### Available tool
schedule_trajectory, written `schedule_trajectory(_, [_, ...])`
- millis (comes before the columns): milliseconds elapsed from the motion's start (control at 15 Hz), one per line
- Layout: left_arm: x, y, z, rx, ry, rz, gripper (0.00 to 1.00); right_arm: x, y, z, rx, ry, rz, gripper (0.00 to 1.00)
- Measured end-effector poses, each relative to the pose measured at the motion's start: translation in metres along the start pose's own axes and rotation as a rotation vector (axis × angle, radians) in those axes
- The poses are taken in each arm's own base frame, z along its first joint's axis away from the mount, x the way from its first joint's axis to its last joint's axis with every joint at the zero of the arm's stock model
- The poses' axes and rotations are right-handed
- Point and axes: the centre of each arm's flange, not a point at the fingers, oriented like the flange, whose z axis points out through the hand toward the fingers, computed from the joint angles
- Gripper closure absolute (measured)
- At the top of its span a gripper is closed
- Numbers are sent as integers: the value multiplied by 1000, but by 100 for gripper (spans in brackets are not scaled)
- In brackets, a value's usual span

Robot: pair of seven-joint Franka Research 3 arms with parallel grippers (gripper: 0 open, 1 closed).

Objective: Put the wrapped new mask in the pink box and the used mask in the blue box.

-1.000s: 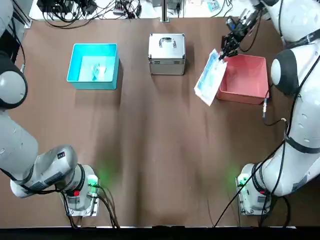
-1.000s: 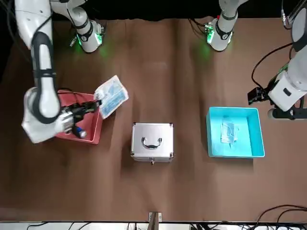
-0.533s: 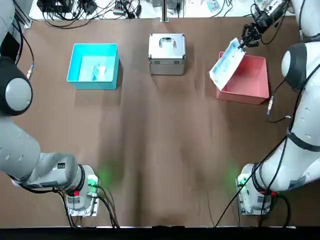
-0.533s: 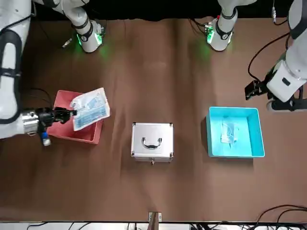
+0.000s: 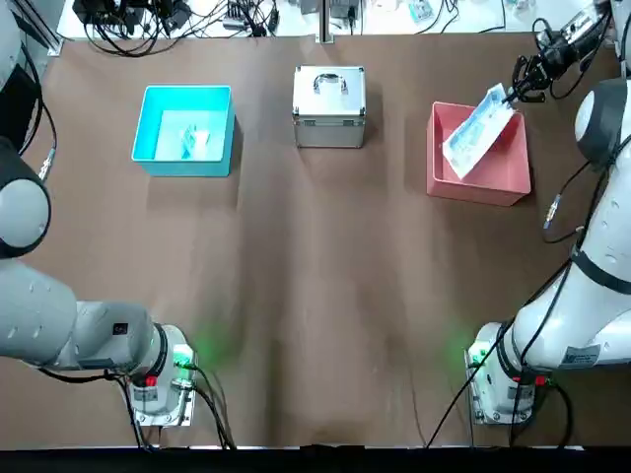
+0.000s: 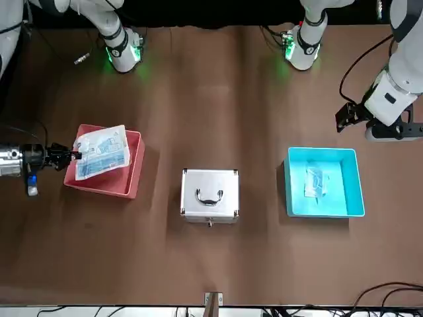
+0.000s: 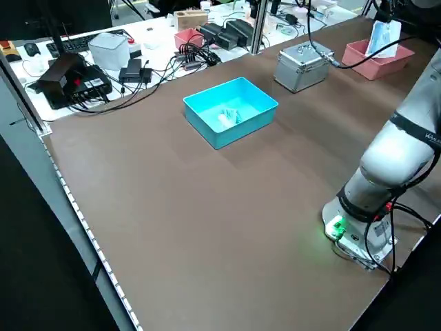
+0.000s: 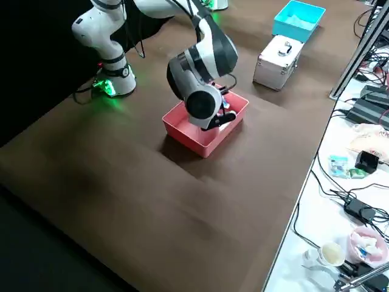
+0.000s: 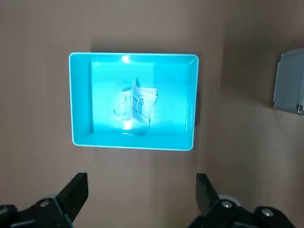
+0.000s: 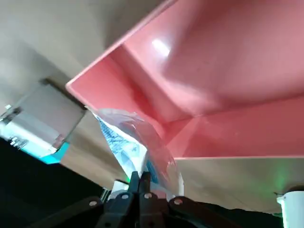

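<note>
While the right gripper [image 5: 517, 87] pinched the wrapped new mask [image 5: 477, 131] above the pink box [image 5: 513, 185], the left gripper [image 9: 137, 202] hung spread; the tilted packet might catch the rim.

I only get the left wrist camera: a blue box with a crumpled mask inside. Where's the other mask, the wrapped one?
Observer: The right hand is pinched shut on one edge of the wrapped new mask.
Operator: Is it in a box?
Observer: It hangs tilted over the pink box, not released. I cannot tell whether it touches the bottom.
Operator: What's the grey thing at the edge of my picture?
Observer: A silver case with a handle on top, standing between the two boxes.
</note>
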Motion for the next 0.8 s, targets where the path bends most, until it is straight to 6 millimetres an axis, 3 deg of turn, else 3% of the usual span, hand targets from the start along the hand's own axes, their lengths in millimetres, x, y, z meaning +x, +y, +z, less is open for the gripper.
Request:
schedule_trajectory(333, [5,4,2,-3,2,35,0,54,20,44,-56,35,88,99])
schedule_trajectory(600, [10,5,15,-5,-19,56,0,60,22,40,-59,81,129,96])
schedule_trajectory(800, [11,5,16,-5,-21,58,0,60,30,38,-131,87,138,71])
